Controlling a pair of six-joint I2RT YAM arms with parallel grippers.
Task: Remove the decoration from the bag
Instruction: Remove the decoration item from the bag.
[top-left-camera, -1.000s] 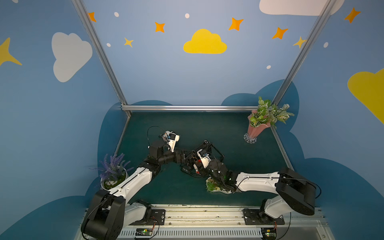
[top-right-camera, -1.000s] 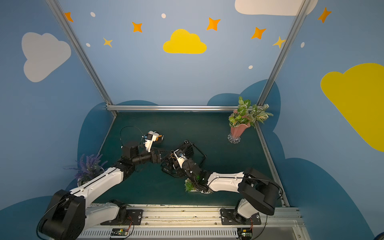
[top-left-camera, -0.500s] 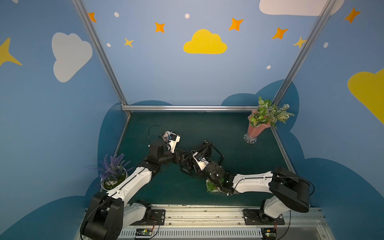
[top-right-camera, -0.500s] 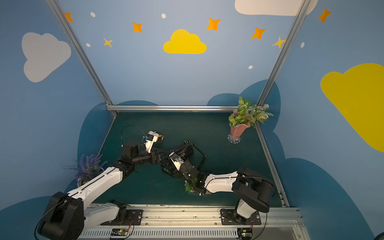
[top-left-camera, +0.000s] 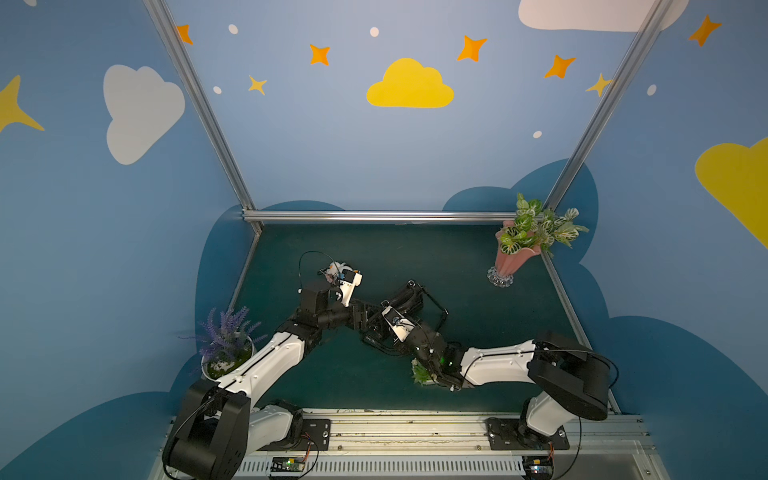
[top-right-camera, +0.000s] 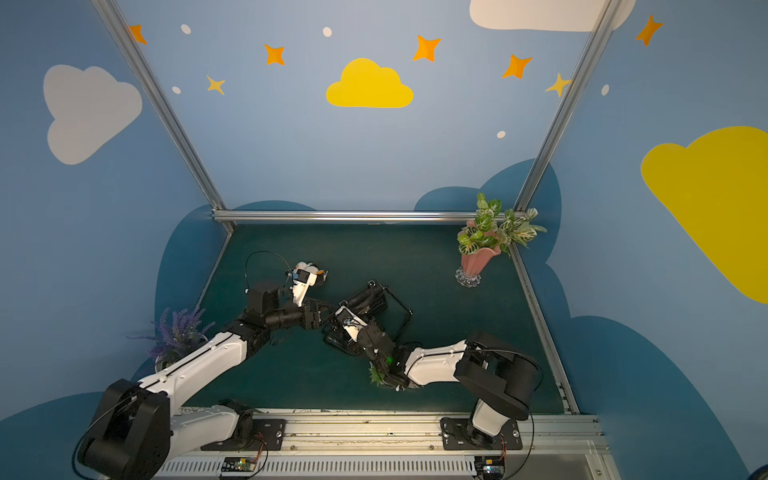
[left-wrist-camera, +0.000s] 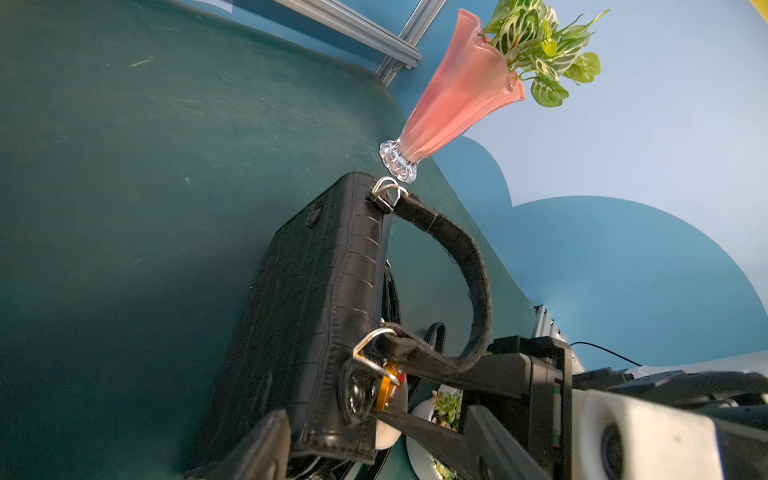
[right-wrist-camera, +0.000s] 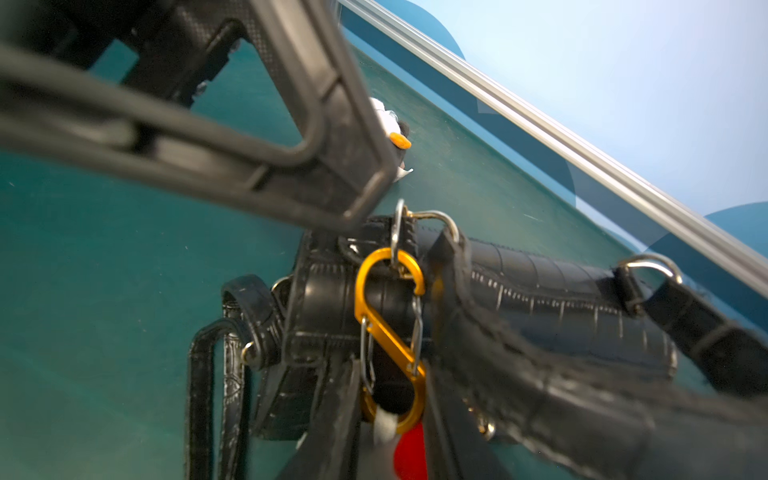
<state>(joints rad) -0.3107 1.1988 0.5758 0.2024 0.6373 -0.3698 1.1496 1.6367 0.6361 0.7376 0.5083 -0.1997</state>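
Closing in now! Over the last second my right gripper (right-wrist-camera: 392, 386) has slid left to the near end of the small black glossy croc-embossed handbag (left-wrist-camera: 316, 291), and both sets of jaws have been narrowing. The bag hasn't budged. It sits about mid-way across the dark green table top (top-left-camera: 457, 266), between my two arms.

Right jaws: a finger on either side of the orange S-shaped metal carabiner clip (right-wrist-camera: 388, 337), nearly on it. Pinching yet, or a hair off? I can't tell. That clip is hooked through the silver metal ring (right-wrist-camera: 395, 230) at the bag's corner. The red-and-white decoration (right-wrist-camera: 409, 455) hangs off its lower loop, too blurred to make out.

And my left gripper (top-left-camera: 370, 323): jaws apart, straddling that same end of the bag, one finger by the corner. Whether it's pressing, I can't tell either.

My read: I'm bracing with the left and taking the clip with the right. Nothing's unhooked, so the real job is all ahead.

Writing? None I can read, no brand or label on bag or clip.
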